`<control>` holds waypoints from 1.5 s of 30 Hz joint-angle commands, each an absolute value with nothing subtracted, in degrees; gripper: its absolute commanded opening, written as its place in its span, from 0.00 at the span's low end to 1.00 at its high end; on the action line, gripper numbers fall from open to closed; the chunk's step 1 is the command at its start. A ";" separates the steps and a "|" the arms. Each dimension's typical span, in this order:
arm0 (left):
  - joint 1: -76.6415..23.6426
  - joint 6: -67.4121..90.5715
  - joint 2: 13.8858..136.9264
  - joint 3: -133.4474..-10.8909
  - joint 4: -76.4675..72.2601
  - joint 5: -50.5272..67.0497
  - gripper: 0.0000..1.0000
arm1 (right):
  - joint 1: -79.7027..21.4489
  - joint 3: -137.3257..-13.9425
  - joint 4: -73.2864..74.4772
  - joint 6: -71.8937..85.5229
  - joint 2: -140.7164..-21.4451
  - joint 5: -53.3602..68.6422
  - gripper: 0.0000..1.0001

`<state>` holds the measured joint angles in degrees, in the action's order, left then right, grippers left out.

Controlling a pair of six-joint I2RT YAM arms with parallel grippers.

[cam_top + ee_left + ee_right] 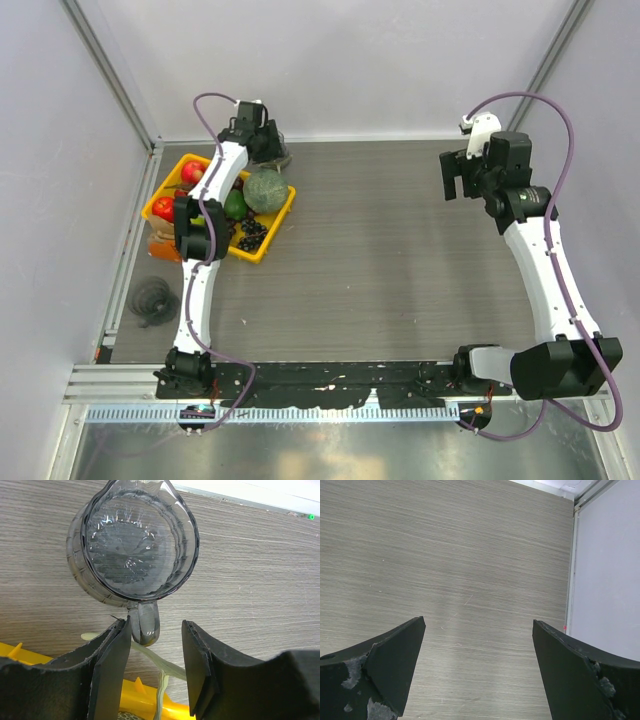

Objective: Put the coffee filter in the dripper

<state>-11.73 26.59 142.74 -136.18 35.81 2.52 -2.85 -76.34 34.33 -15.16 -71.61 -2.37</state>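
Grey wood-grain table (400, 260), white walls.

Top view: your left gripper (260, 133) reaches to far-left corner, just beside yellow fruit tray (272, 238). Right gripper (455, 178) hangs high, well apart (likely out of the way).

Left wrist view shows what top view hides: dripper (135, 545) upright, nothing inside. Its handle (146, 625) sits between half-spread jaws, not clamped; you seem to be lining up to steady it.

Right wrist view: jaws wide, nothing held, only table below.

Coffee filter: you find it in top view, at left, in orange holder beside the tray.
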 commanded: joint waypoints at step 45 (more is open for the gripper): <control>-25.57 10.03 140.11 -139.58 27.95 19.76 0.00 | -2.72 -77.26 36.13 -14.77 -66.10 -3.87 0.95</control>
